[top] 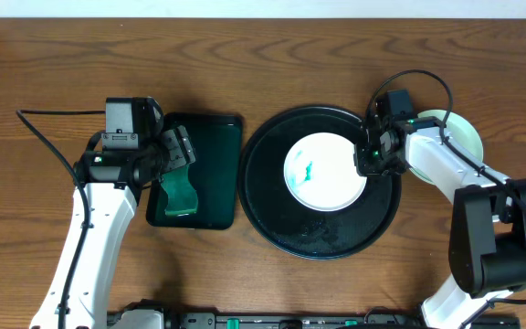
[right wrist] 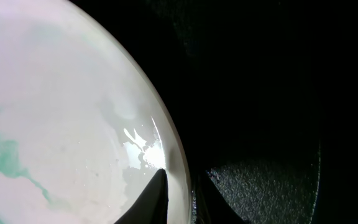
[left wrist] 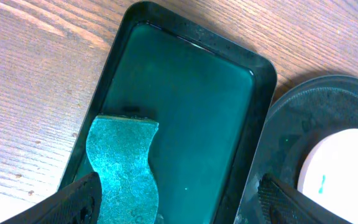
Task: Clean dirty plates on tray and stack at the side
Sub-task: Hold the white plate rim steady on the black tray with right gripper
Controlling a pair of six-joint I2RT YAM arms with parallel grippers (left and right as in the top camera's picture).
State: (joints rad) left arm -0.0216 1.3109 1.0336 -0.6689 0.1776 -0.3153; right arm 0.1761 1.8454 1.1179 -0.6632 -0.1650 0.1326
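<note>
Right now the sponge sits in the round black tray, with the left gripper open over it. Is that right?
Not quite. The sponge sits in the rectangular dark green tray, not the round black tray, which holds only the white plate. The left wrist view shows this. The left gripper is indeed open over the sponge.
</note>
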